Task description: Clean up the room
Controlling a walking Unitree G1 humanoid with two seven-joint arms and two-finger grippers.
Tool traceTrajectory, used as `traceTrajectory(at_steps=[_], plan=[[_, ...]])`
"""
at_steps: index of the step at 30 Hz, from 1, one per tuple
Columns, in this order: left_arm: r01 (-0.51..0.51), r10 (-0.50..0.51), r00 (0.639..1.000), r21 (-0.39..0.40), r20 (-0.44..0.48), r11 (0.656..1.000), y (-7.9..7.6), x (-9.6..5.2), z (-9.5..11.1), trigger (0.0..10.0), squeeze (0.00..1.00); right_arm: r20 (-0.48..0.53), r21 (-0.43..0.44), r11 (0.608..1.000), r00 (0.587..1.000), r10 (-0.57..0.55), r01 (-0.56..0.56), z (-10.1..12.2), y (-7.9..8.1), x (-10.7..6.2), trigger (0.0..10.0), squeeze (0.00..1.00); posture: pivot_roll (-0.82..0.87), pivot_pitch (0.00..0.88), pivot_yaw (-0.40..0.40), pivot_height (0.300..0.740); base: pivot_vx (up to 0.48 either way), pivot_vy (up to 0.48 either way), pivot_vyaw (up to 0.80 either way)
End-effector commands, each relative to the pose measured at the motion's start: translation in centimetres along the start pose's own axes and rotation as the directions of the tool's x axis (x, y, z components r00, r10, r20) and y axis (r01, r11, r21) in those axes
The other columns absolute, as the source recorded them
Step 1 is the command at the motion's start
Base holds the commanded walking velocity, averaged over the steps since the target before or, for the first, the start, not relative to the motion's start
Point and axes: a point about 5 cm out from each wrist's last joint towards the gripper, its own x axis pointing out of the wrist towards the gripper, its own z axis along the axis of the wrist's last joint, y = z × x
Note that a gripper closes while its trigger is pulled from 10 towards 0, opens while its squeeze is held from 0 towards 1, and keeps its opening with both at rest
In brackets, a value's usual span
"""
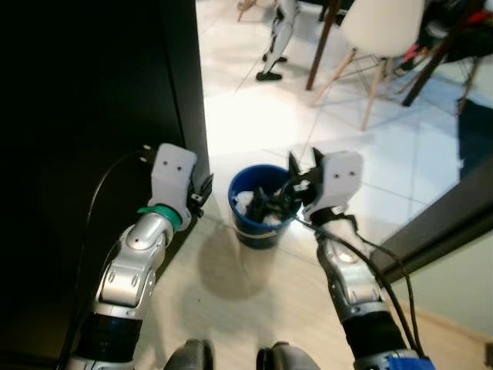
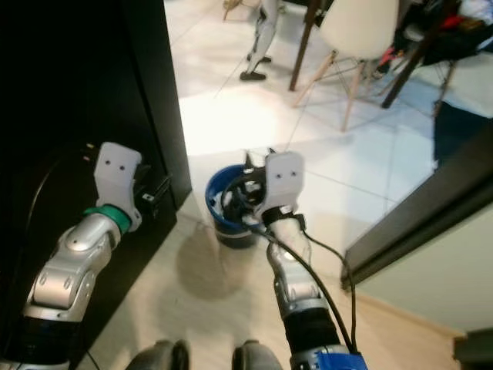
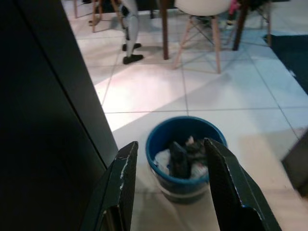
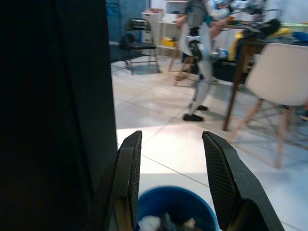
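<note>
One blue bin (image 1: 260, 206) stands on the floor (image 1: 231, 301) straight ahead of the robot, at the seam where pale boards meet white tiles, and it already holds a heap of white and dark scraps (image 3: 183, 156). It is round, so it has no long axis to line up with; what matters is its open mouth, facing up.

Of the two arms, the right gripper (image 1: 303, 185) is the nearer: it is held high and short of the bin, tips pointing forward, fingers (image 4: 129, 168) spread wide with nothing between them. Dark scraps seem to sit just under it in the head views, but the tips do not touch them. The left gripper (image 3: 171, 185) is just left of the bin, beside the dark cabinet (image 1: 92, 116), aimed forward and down at the bin, its fingers also parted and empty.

Hemming the bin in: the cabinet's corner stands close on its left, and a dark ledge (image 1: 443, 223) runs diagonally on the right, well apart from it. Ahead, open tile leads to a white chair (image 1: 381, 27) and table leg (image 1: 323, 46), with a second robot's legs (image 4: 197, 77) farther off. My judgement: nothing is held to drop, so the likely next move is backing away, and the rear floor looks open.
</note>
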Motion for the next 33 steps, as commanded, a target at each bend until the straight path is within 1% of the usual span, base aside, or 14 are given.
traceTrajectory(at_steps=[1,10,23,33], plan=[[-0.014,0.014,1.0,0.006,-0.027,1.0,0.37,-0.35,-0.81,10.0,0.0,-0.015,0.015,1.0,1.0,0.013,-0.013,-0.26,0.63,-0.2,10.0,0.0,0.03,0.069,0.022,0.74,-0.386,0.0,0.0],[-0.011,0.011,1.0,0.006,-0.026,1.0,0.31,-0.31,-0.88,10.0,0.0,-0.019,0.015,1.0,1.0,0.013,-0.013,-0.32,0.62,-0.21,10.0,0.0,0.03,0.069,0.022,0.74,-0.387,0.0,0.0],[0.0,0.0,0.999,-0.001,-0.036,1.0,0.13,-0.24,-1.05,10.0,0.0,-0.034,0.025,1.0,0.999,0.013,-0.012,-0.53,0.59,-0.21,10.0,0.0,0.03,0.061,0.021,0.74,0.0,0.0,0.0],[0.01,-0.01,0.999,-0.004,-0.042,1.0,0.0,-0.31,-1.17,10.0,0.0,-0.045,0.031,0.999,0.999,0.013,-0.011,-0.65,0.57,-0.14,10.0,0.0,0.03,0.062,0.02,0.74,0.0,0.0,-0.8]])
